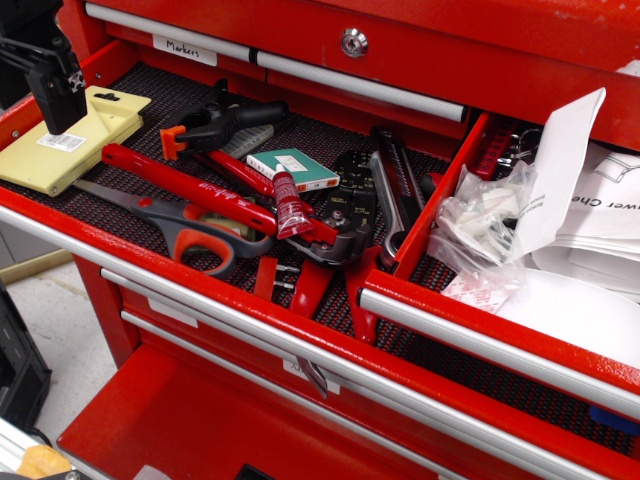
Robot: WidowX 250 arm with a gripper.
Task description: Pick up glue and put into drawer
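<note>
The glue [291, 207] is a small red tube with pale printing. It lies across the red-handled pliers [190, 187] in the middle of the wide mesh-lined drawer [150, 85], cap toward the back. The narrower red drawer [478, 338] with a silver pull bar stands open at the right and holds papers and plastic bags. My gripper [58, 112] is a black shape at the far left, hanging over a yellow box [72, 143], well left of the glue. Its jaws are not clear enough to read, and nothing shows in them.
A green-and-white small box [297, 170] lies just behind the glue. A black clamp [218, 120], grey-and-orange scissors [190, 238], black crimpers [350, 205] and a wrench [398, 200] crowd the wide drawer. White paper [560, 170] and bags [485, 215] fill the narrow drawer.
</note>
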